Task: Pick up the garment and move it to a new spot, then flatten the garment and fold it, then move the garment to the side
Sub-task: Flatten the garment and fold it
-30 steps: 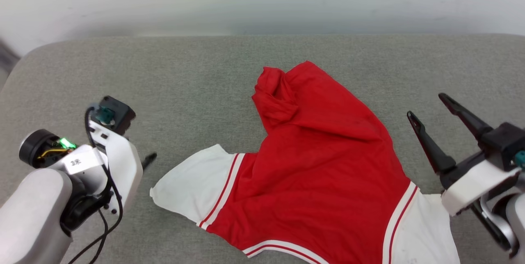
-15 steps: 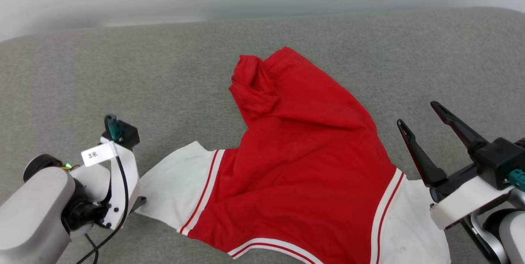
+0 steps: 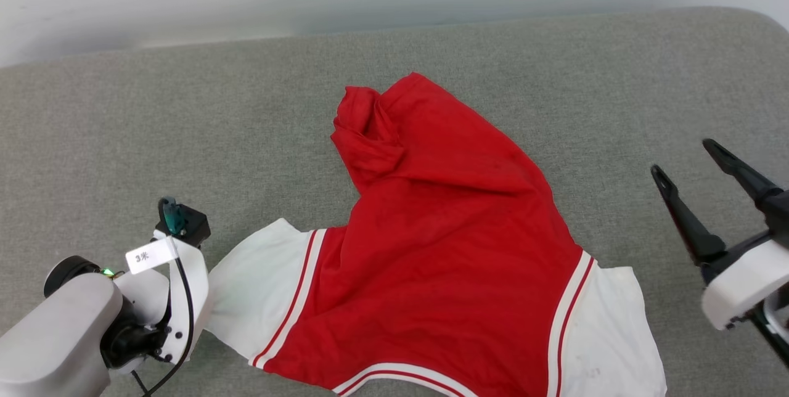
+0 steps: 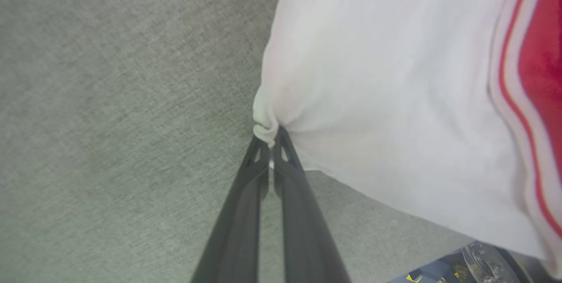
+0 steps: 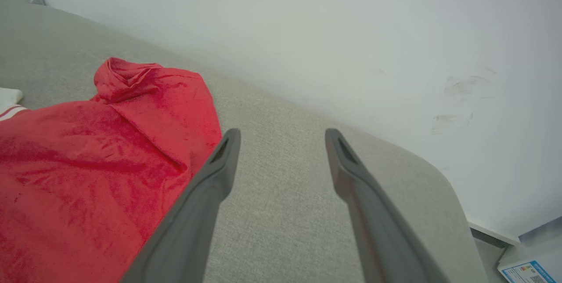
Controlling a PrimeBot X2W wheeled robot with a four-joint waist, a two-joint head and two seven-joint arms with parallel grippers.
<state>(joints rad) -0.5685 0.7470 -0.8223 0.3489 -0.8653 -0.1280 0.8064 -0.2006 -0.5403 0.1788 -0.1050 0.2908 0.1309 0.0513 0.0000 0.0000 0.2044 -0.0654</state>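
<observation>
On grey woven cushion (image 3: 185,107): left tool (image 4: 270,137) clamped on garment (image 4: 373,76), sleeve bunched; right tool (image 5: 283,136) apart.

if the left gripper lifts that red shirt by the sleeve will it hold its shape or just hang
Likely floppy: the shirt lies in soft folds, and the white sleeve bunches where the left gripper pinches it, so it would probably drape and trail. It looks thin, so probably light. The grey cushion may drag it.
</observation>
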